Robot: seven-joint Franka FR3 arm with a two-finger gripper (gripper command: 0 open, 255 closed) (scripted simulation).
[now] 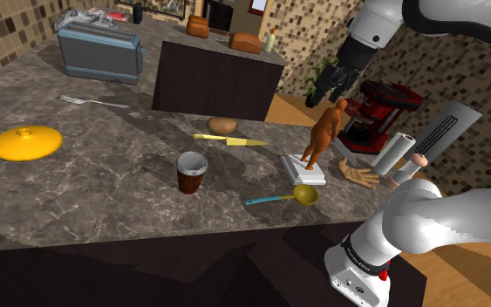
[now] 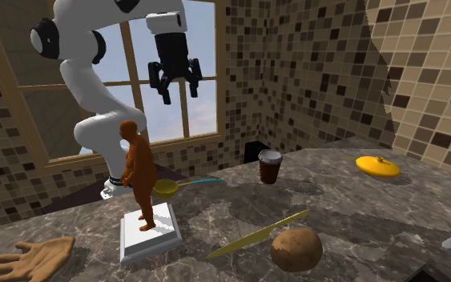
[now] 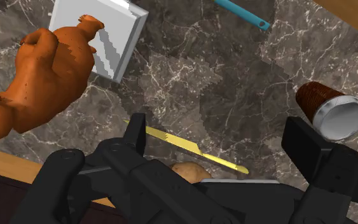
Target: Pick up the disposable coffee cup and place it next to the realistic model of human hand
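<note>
Gripper (image 3: 219,130), fingers apart and empty, hangs high above the worktop (image 1: 104,183). I reckon nothing's done: the brown coffee cup (image 1: 192,172) stands near the stand-side edge, well apart from the hand model (image 1: 359,173) by the corner.

An orange figurine (image 1: 325,133) is standing upright on a white base (image 1: 310,172) on the marble counter (image 1: 104,187). A yellow knife (image 1: 230,139) is lying just beside a potato (image 1: 222,126). A yellow ladle (image 1: 304,194) with a blue handle is resting near the base. A yellow lid (image 1: 26,142), a fork (image 1: 93,102) and a grey toaster (image 1: 100,52) are sitting well apart toward the shoulder view's left.
</note>
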